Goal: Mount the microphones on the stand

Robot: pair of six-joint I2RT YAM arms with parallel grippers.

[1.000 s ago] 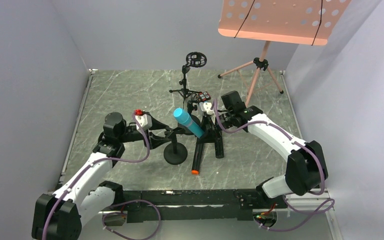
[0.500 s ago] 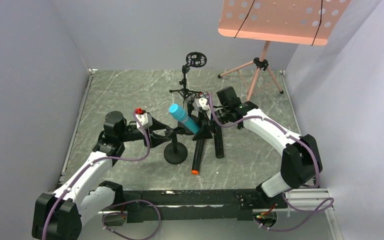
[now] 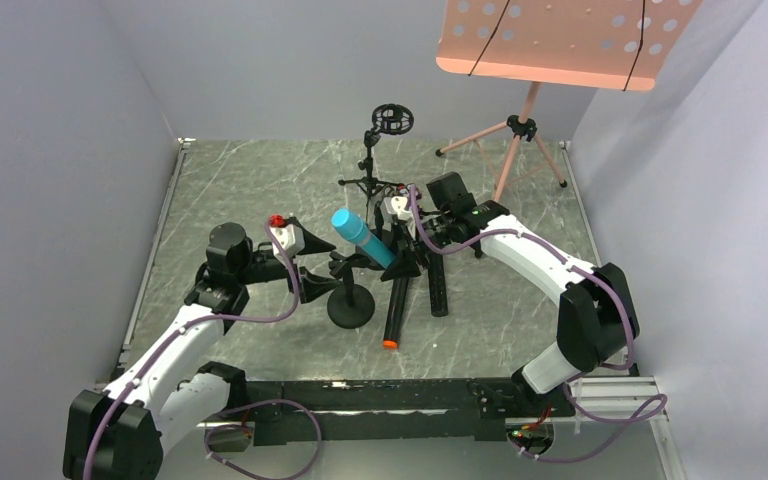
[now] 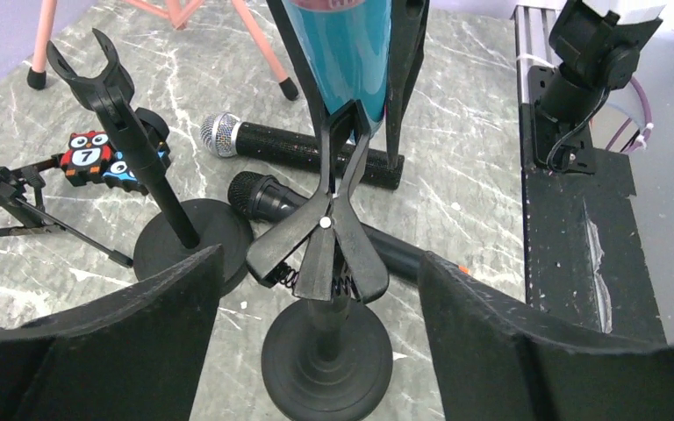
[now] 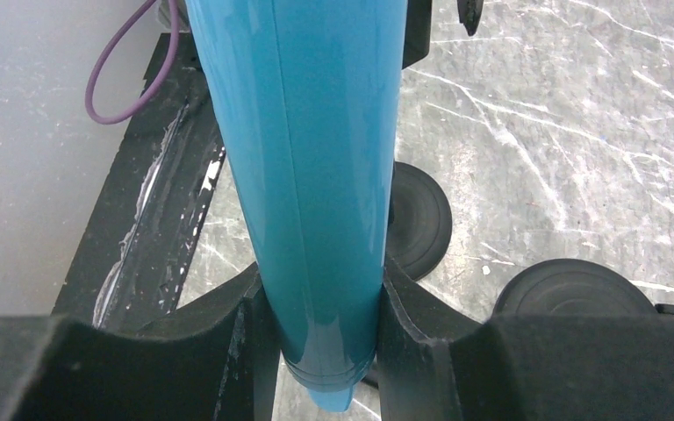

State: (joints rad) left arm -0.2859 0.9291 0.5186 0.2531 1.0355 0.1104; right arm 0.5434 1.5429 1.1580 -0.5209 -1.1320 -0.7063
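Seating the light blue microphone (image 3: 358,236) in the stand's spring clip (image 4: 320,230), near the counter's middle, looks like the step in hand; the right gripper (image 5: 320,333) clamps the microphone's lower end; the left gripper (image 4: 320,259) hangs wide open either side of the clip; next it should probably squeeze the clip's handles; the silver-headed microphone (image 4: 298,149) and the all-black microphone (image 4: 268,195) lie toward the near edge

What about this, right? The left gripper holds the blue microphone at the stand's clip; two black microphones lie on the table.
No: the right gripper holds the blue microphone at the stand's clip, as the right wrist view shows; two black microphones lie on the table. The left gripper is open.
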